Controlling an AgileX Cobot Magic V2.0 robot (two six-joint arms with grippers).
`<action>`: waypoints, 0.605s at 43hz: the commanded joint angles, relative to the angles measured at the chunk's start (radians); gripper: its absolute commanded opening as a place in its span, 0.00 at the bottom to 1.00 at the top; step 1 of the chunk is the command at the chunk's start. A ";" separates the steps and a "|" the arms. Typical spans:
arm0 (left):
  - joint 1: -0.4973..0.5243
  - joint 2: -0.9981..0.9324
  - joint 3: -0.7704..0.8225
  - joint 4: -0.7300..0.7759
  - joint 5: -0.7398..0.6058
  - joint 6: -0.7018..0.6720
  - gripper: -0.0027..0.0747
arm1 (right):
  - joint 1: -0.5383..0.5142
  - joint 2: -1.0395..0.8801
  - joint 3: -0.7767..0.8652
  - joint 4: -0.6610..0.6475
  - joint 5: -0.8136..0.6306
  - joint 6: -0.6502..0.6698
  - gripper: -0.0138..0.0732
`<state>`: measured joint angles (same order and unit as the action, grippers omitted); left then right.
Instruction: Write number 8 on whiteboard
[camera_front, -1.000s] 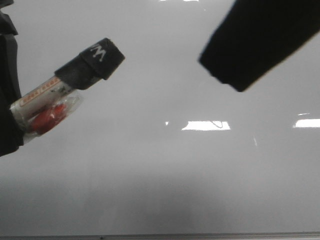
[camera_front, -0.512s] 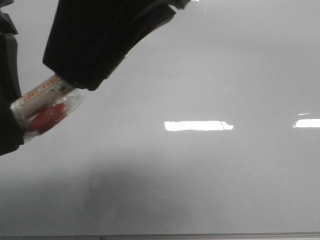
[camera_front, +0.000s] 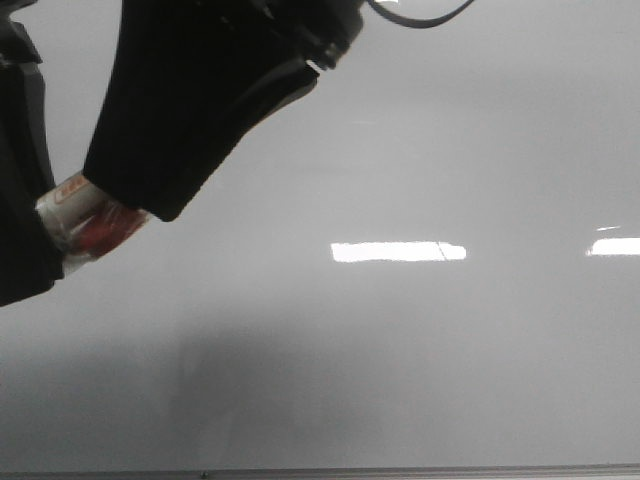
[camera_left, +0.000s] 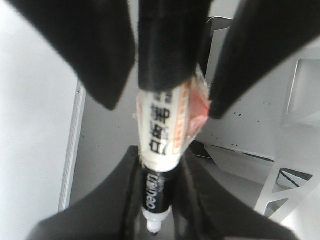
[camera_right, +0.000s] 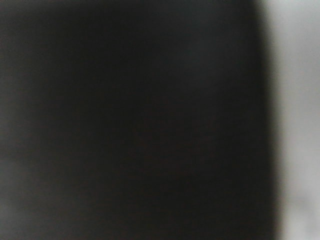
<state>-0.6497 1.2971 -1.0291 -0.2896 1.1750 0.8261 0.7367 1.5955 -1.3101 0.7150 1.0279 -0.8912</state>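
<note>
The whiteboard (camera_front: 420, 350) fills the front view; it is blank and no number 8 shows on it. My left gripper (camera_front: 30, 215) at the left edge is shut on a marker (camera_front: 92, 224) with a white barrel and a red label. In the left wrist view the left gripper (camera_left: 160, 167) clamps the marker (camera_left: 162, 130) near its black printed end. My right gripper (camera_front: 155, 190) reaches in from above and covers the marker's black cap (camera_left: 165, 45). Its two fingers (camera_left: 107, 75) straddle the cap with narrow gaps, open. The right wrist view is dark blur.
The whiteboard's thin frame edge (camera_front: 400, 471) runs along the bottom of the front view. Bright light reflections (camera_front: 398, 251) lie on the board at the middle right. Grey metal framing (camera_left: 280, 150) shows beyond the board's edge in the left wrist view.
My right gripper swept from the upper right across to the left and came down over the marker's cap, hiding it. The left gripper and marker shifted slightly right.
</note>
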 joint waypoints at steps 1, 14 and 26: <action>-0.008 -0.021 -0.036 -0.024 -0.029 -0.002 0.06 | -0.002 -0.038 -0.033 0.062 0.006 -0.015 0.32; -0.008 -0.021 -0.036 -0.030 -0.054 -0.076 0.73 | -0.015 -0.040 -0.033 0.061 0.016 -0.015 0.09; 0.032 -0.059 -0.033 -0.077 -0.034 -0.138 0.74 | -0.149 -0.107 0.030 0.060 0.059 -0.014 0.09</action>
<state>-0.6346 1.2891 -1.0291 -0.3071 1.1491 0.7063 0.6365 1.5611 -1.2875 0.7300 1.1013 -0.8948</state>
